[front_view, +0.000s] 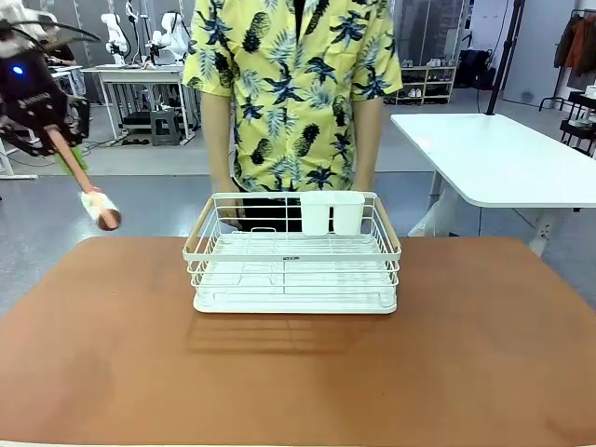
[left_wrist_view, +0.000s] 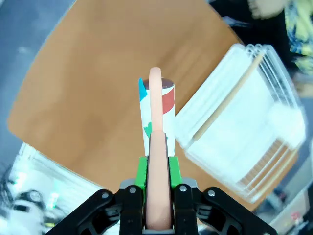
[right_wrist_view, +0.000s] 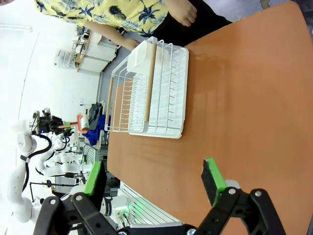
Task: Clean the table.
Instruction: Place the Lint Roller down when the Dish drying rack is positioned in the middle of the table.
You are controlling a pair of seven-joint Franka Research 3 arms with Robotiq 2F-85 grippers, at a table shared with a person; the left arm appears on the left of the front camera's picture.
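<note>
Across the front view, our white wire dish rack (front_view: 294, 265) with its two white cups (front_view: 332, 213) sits on the terracotta table (front_view: 298, 372); our left gripper (front_view: 58, 140) hangs beyond its left edge. From the left wrist, its green pads clamp a pink-handled lint roller (left_wrist_view: 157, 117) — over the tabletop. From the right wrist, our right gripper (right_wrist_view: 155, 182) stands spread, empty.

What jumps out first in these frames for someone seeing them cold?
The white wire dish rack with two white cups hooked on its far rim sits mid-table on the wide reddish-brown table, with a person in a yellow pineapple-print shirt standing right behind it. At upper left, the left gripper is shut on the pink handle of a lint roller, raised beyond the table's left edge. The right gripper hangs open above the tabletop.
</note>
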